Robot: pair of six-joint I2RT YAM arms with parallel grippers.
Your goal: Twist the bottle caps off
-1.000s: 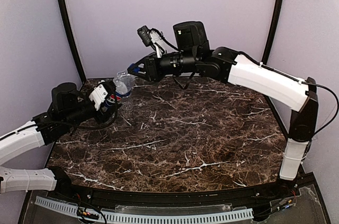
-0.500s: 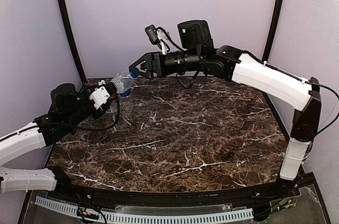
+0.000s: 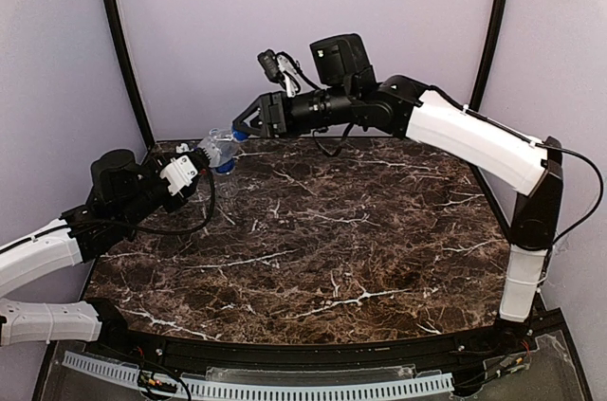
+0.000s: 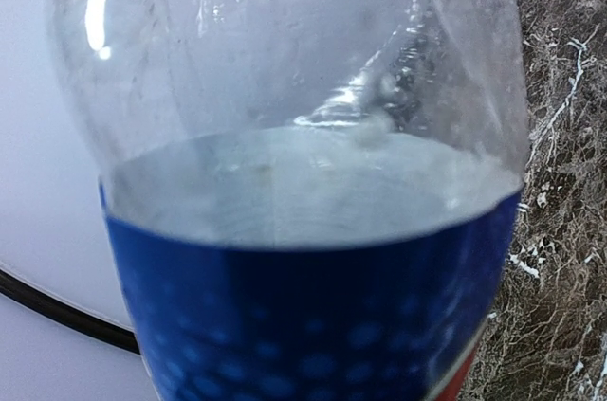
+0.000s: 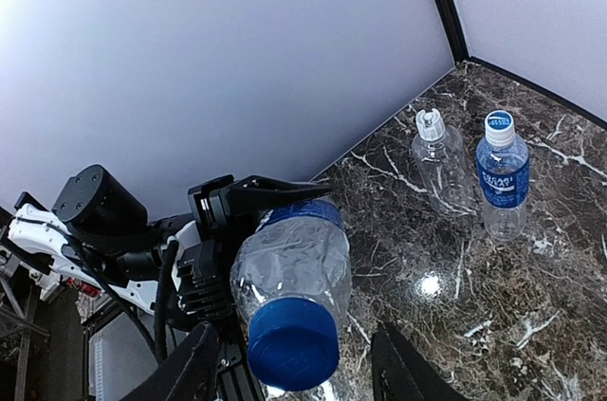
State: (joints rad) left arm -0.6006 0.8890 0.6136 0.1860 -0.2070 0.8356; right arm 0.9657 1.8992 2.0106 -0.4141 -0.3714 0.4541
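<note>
Above the table's (image 3: 360, 230) far left corner, the left claw (image 3: 199, 166) is clamped round the Pepsi bottle (image 3: 218, 148), holding it clear of the surface and tilted. Its blue cap (image 5: 292, 344) points at the right claw (image 5: 294, 352), whose fingers stand open either side of the cap without touching it. The step in hand looks like seizing this cap; next the right claw should close squarely on it and twist while the left claw holds the bottle firm.
</note>
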